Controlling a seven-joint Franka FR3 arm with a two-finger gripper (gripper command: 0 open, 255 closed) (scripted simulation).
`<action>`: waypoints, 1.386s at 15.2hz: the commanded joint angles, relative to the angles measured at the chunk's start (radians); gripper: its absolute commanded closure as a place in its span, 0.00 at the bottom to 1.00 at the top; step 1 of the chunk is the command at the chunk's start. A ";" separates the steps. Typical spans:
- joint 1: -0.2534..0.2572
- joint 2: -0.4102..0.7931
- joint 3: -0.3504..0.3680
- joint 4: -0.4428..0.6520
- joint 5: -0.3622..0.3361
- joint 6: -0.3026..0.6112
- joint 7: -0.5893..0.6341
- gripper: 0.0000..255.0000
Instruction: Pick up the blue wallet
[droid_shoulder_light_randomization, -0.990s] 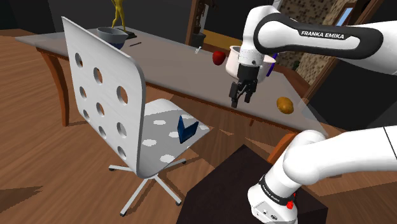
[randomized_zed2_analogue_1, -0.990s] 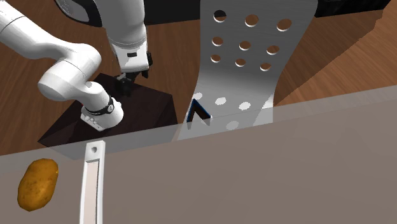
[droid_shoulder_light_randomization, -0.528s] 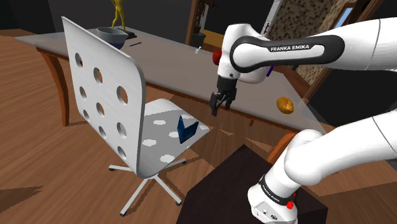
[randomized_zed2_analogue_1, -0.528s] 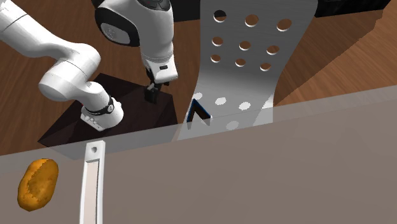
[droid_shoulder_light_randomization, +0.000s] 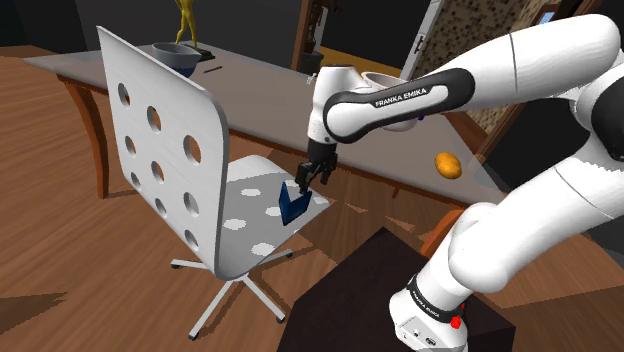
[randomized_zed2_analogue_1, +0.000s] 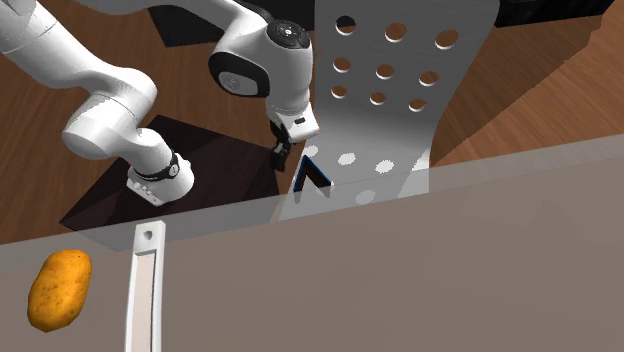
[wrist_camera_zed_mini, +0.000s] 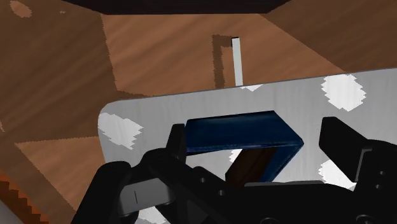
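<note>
Wallet (droid_shoulder_light_randomization: 293, 205), dark blue, stands on edge, half open like a book, on the white chair seat (droid_shoulder_light_randomization: 250, 215), just left of centre in the shoulder view, with its fold upright. The gripper (droid_shoulder_light_randomization: 305, 178) hangs just above it, fingers (wrist_camera_zed_mini: 340, 143) spread either side and gripping nothing. The holed backrest (droid_shoulder_light_randomization: 160, 150) rises at left. The counter (droid_shoulder_light_randomization: 270, 95) edge runs close behind; neither seems in the way.

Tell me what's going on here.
A white robot arm is going for the blue wallet, which stands on edge, half open like a book, on the chair seat. Its gripper hovers open right at the wallet, fingers on either side without clasping it. The wallet is not yet picked up.
</note>
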 joint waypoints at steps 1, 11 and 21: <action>0.006 0.076 0.012 0.032 -0.005 0.062 0.003 0.00; 0.022 0.269 0.039 0.069 -0.034 0.246 0.029 0.00; 0.022 0.295 0.039 0.058 -0.040 0.282 0.033 1.00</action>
